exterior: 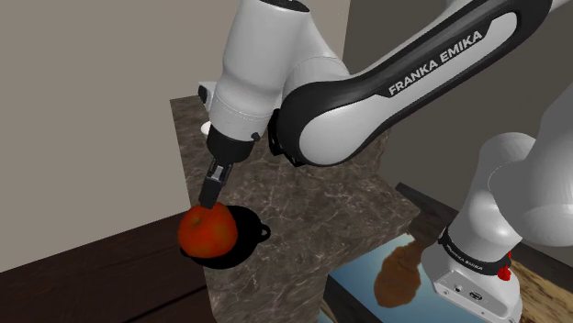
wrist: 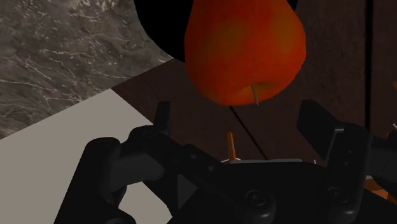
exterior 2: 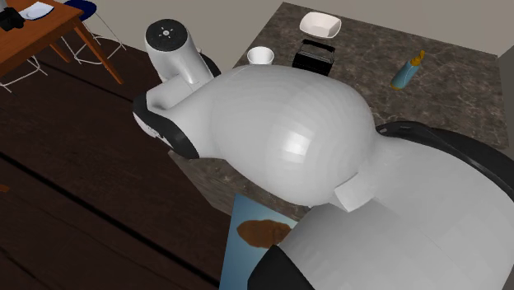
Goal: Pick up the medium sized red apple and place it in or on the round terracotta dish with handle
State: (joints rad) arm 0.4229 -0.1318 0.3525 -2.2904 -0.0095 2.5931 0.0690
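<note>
Marbled dark counter [exterior: 303,197], round red apple [exterior: 208,231], blk dish [exterior: 248,240] w/ handle

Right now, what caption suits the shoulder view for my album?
End effector poised over a red apple on a black handled dish.

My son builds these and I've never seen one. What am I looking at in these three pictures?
A white robot arm with a black two-finger claw. One picture looks from beside the robot, one down over the arm's bulk, one from a camera on the claw. On the dark stone counter, a red apple sits in a black round dish with a handle. The claw hangs just above it, fingers apart, holding nothing. Elsewhere on it stand a white bowl, a white cup and a blue bottle.
</note>
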